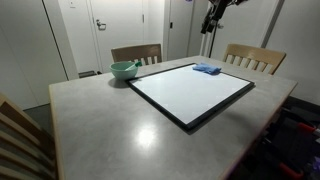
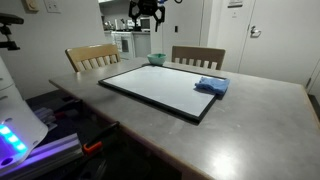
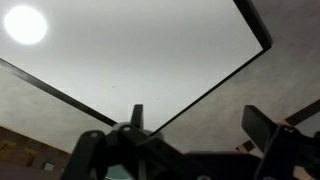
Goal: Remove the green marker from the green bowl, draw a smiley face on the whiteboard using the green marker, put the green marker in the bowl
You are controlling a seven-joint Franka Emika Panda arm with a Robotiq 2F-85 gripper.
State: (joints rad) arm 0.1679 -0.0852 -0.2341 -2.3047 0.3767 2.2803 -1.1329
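The green marker, a thin pen, is in the small round pale mint-green bowl, where you can just make it out, so the removal step looks unstarted. Your end effector hangs high, jaws wide and empty, above the large black-framed whiteboard and well apart from the bowl. Travel across, then descend.

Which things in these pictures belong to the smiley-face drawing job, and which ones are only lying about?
For the job: green bowl, whiteboard, open gripper. The green marker can be made out in the bowl.
Lying about: blue cloth at the whiteboard's edge, three wooden chairs.
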